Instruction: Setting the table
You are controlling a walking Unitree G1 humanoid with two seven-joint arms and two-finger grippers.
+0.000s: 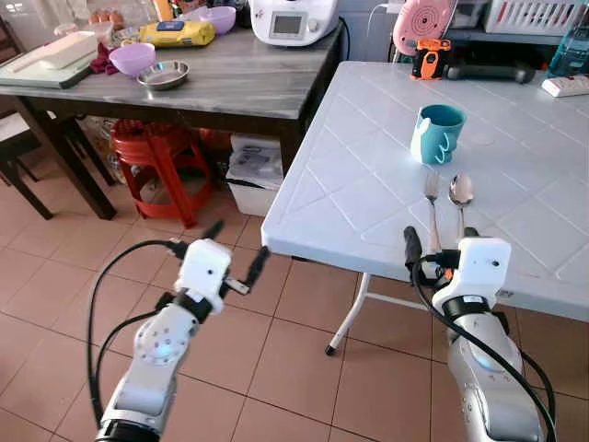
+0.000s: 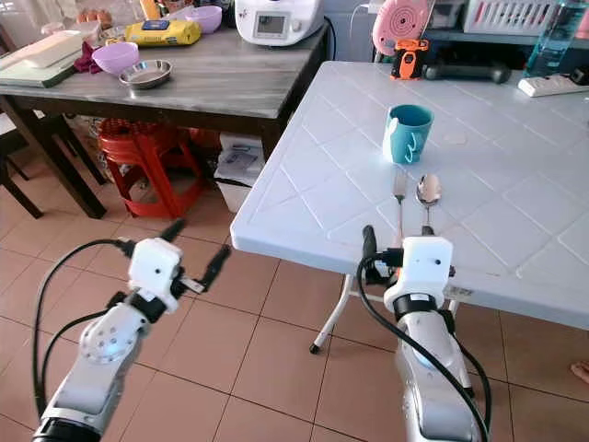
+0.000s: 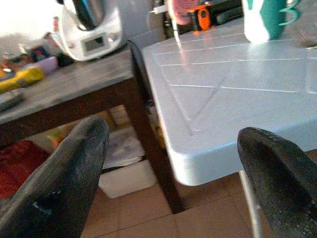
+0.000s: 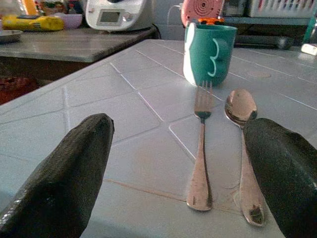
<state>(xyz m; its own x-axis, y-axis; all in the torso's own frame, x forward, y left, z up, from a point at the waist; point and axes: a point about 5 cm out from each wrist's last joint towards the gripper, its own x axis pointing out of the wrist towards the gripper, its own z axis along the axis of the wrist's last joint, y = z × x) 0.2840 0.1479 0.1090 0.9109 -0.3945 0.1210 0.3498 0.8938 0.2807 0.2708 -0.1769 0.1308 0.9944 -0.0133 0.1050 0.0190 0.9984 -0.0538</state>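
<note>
Fork point(image 1: 432, 210) & spoon point(image 1: 459, 199) side by side below teal mug point(image 1: 436, 133) on white table point(image 1: 350, 175). R gripper point(image 4: 173, 173) spread behind handles; L gripper point(image 1: 237, 250) spread off table edge.

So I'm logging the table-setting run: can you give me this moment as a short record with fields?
surface: white table
cup: teal mug, upright, beyond the cutlery
cutlery: fork and spoon side by side, fork on the robot's left, handles toward the robot
right claw: open, at the near table edge, by the cutlery handles, holding nothing
left claw: open, over the tiled floor off the table's corner, holding nothing
</note>
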